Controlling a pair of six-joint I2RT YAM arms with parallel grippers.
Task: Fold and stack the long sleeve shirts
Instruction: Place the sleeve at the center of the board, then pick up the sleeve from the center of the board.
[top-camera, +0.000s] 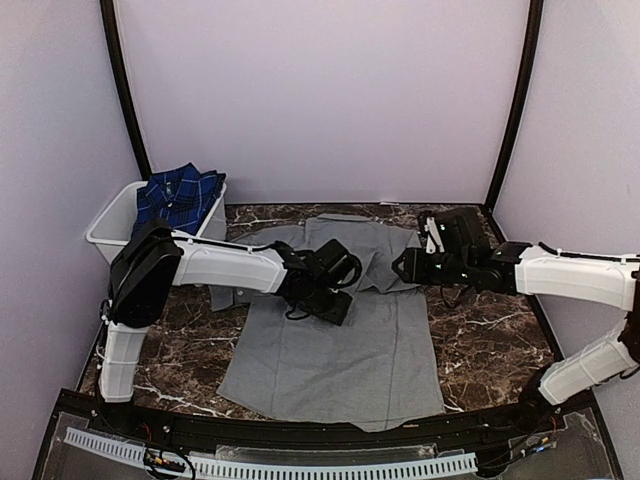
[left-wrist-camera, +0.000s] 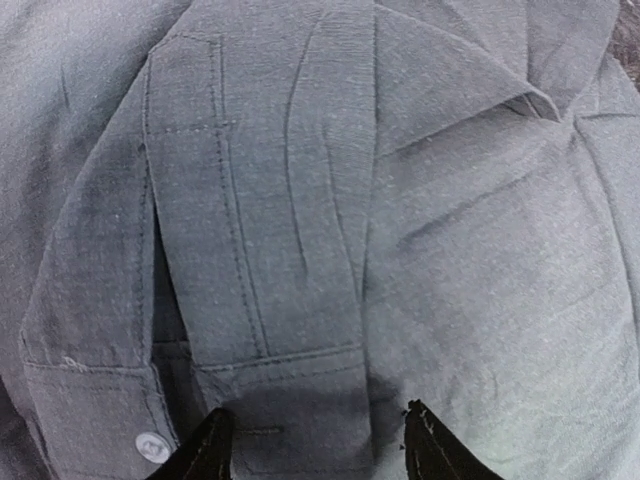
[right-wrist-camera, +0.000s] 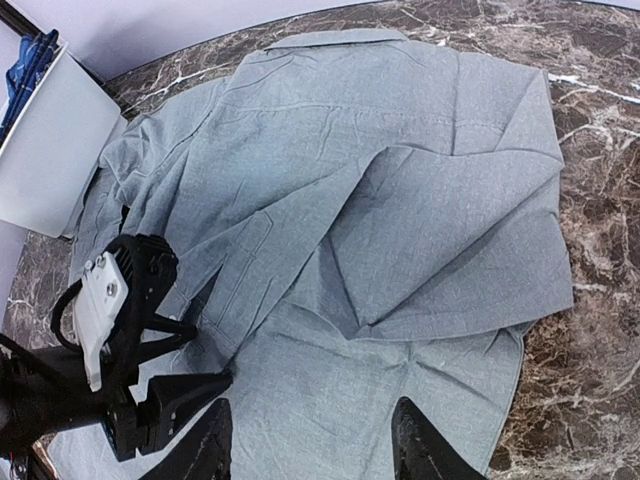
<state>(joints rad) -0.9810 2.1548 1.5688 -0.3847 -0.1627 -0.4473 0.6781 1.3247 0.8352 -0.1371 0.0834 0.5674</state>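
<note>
A plain grey long sleeve shirt (top-camera: 340, 350) lies spread on the marble table, its right sleeve folded in over its body. My left gripper (top-camera: 335, 305) is low over the right sleeve. In the left wrist view its jaws (left-wrist-camera: 320, 445) stand open on either side of the cuff (left-wrist-camera: 290, 400), beside a pale button (left-wrist-camera: 152, 446). My right gripper (top-camera: 400, 265) hovers open above the shirt's right side, with only flat grey cloth (right-wrist-camera: 400, 200) below its fingertips (right-wrist-camera: 420, 450). The navy-and-blue plaid shirt (top-camera: 180, 195) sits bunched in the tub.
A white plastic tub (top-camera: 110, 225) stands at the back left corner, against the wall. Bare marble (top-camera: 490, 340) shows to the right of the grey shirt. My left gripper (right-wrist-camera: 200, 355) appears close by in the right wrist view, at lower left.
</note>
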